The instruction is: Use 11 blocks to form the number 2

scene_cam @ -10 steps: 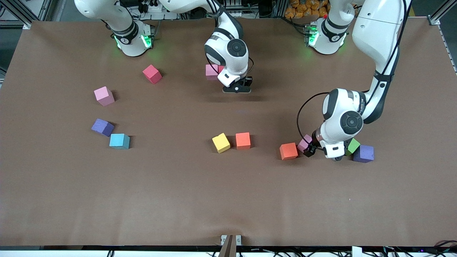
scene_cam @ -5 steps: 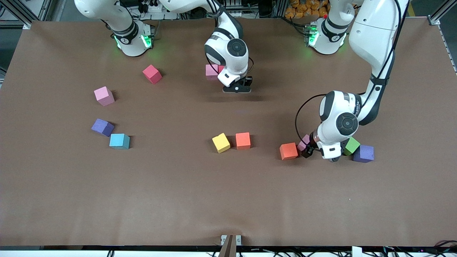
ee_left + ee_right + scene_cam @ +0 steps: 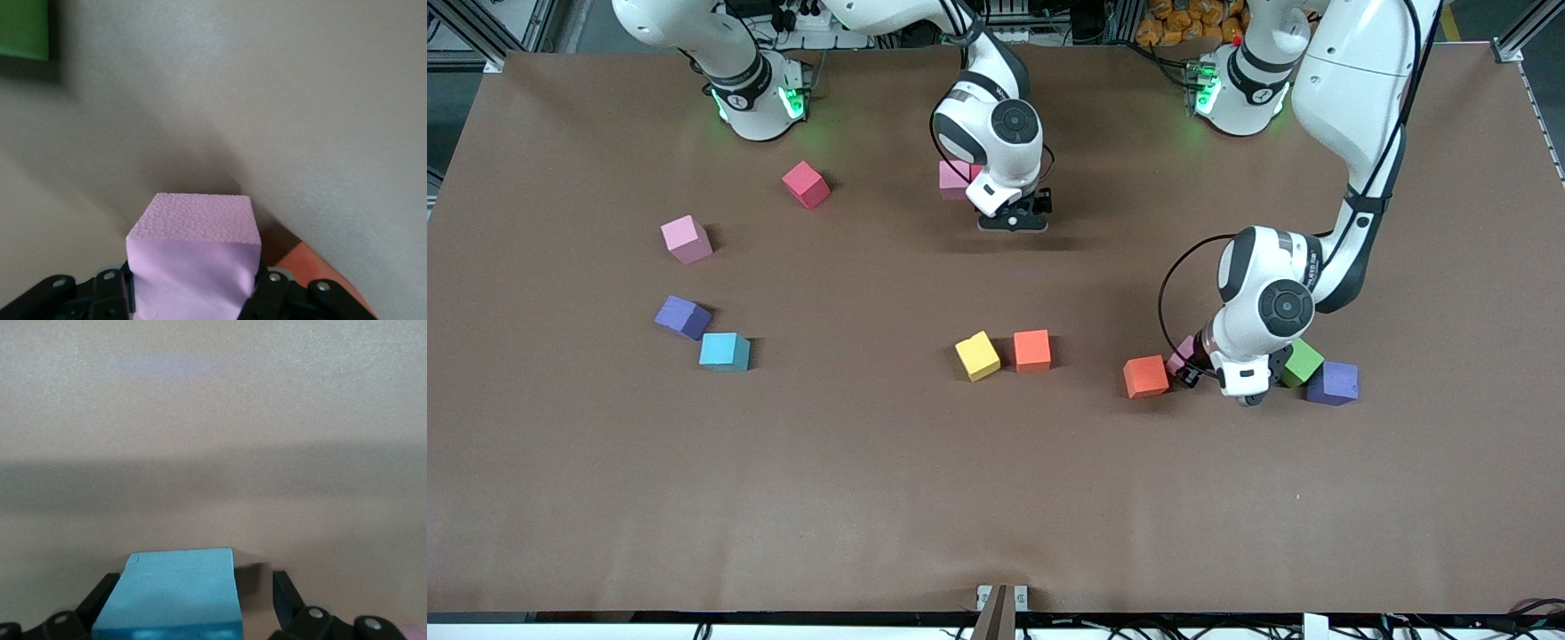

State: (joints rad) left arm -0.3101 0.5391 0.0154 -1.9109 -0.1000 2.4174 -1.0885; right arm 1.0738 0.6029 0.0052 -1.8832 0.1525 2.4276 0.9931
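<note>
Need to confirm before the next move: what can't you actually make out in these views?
- Front view: the left gripper and most of the pink block it holds, hidden by the wrist.
- Front view: the light blue block under the right gripper, hidden by its hand.
- Right wrist view: that block's near end, cut off.
</note>
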